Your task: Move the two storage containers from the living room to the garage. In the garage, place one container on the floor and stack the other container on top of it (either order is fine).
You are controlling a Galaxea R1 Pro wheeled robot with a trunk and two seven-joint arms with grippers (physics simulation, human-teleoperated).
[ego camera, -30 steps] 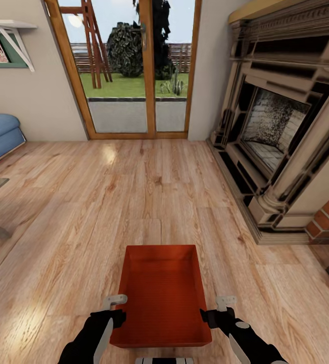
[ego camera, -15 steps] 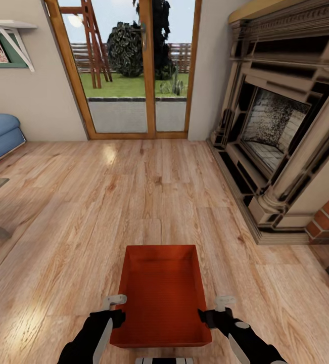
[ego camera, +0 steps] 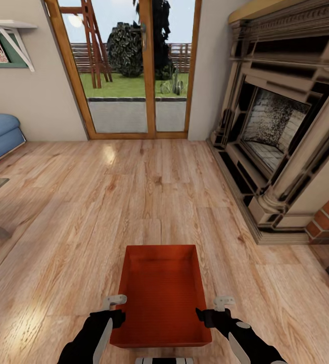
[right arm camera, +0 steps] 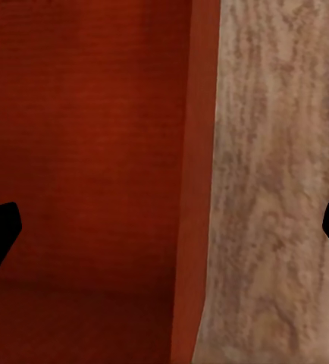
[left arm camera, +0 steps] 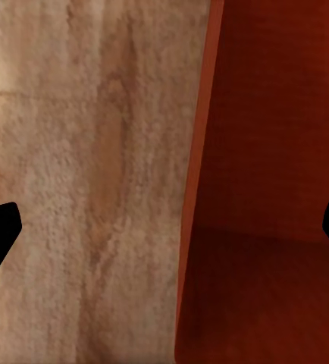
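Storage container (ego camera: 160,298) on wood floor (ego camera: 134,192), 6 o'clock; left gripper (ego camera: 114,309) and right gripper (ego camera: 214,309) jaws spread, straddling its side walls.

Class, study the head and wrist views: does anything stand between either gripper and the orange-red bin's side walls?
Nothing visible does. The left gripper straddles the left wall of the storage container, and the right gripper straddles its right wall; both wrist views show open fingers either side of a bare wall, over the wood floor.

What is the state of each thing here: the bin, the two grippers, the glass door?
Bin: upright, empty, on the wood floor.
Left gripper: open, straddling the bin's left wall.
Right gripper: open, straddling its right wall.
Glass door: shut.
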